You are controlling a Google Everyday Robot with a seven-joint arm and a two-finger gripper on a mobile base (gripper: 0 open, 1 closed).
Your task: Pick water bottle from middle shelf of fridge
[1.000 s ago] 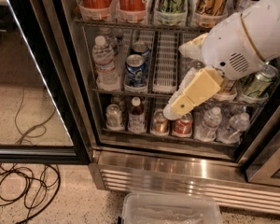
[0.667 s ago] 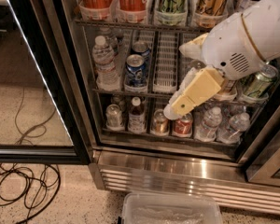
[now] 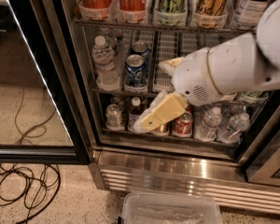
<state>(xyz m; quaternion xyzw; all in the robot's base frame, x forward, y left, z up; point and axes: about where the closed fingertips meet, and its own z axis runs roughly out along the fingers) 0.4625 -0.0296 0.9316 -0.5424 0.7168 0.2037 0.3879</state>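
- Compared with a second ago, the arm has swung left and dropped. The tool (image 3: 147, 121) was over the right-hand lanes and now hangs in front of the lower row, nearer the left side of the fridge (image 3: 177, 166).
- I read that as lining up, not reaching. The tool is still below and to the right of the water bottle (image 3: 105, 62), and nothing touches it.
- The water bottle stands upright in the leftmost lane of the middle shelf (image 3: 166, 64), just beside a blue soda can (image 3: 135, 69).
- The tool is apart — it shows as two pale yellow wedges.
- The bottle is clear ribbed plastic with a white screw cap and a pale label band. It is probably thin-walled and slick, so it may flex under a squeeze.
- The shelf is grey wire with white slotted plastic trays — these lanes should let the bottle slide forward.
- The fridge's base is brushed steel, and the arm's shell is smooth white with a small round vent.
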